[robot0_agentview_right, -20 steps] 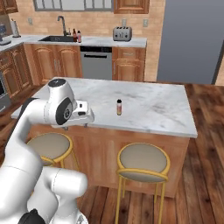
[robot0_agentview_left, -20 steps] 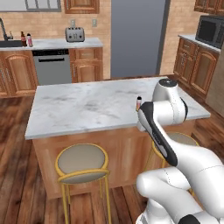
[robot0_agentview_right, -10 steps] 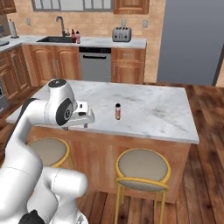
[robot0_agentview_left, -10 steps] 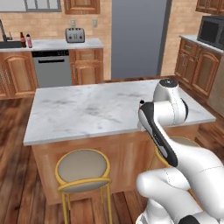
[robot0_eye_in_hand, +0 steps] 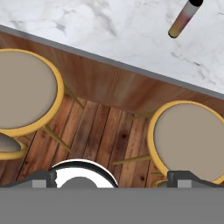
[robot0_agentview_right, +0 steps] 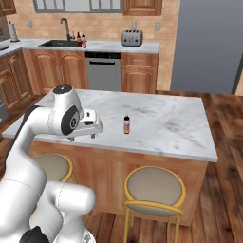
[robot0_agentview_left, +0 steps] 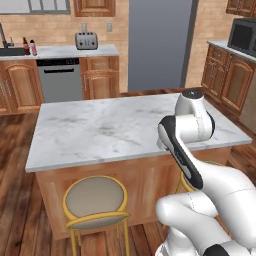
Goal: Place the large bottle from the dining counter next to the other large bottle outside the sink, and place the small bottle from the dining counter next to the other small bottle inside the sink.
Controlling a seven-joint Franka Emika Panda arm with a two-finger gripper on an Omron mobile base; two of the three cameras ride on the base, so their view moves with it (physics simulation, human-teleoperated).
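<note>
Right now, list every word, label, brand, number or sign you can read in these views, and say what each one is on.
No readable text in any view.
Small bottle on the dining counter: a banded label, too blurred to read.
Two bottles by the sink: too small to tell any label.
Toaster, dishwasher, microwave: no markings can be made out.

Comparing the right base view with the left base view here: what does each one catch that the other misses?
Right base view alone: the small bottle upright on the dining counter, and the claw over its near edge. Left base view alone: a microwave at the far right. Both: the marble counter, toaster, dishwasher, stools, and two bottles by the sink.
</note>
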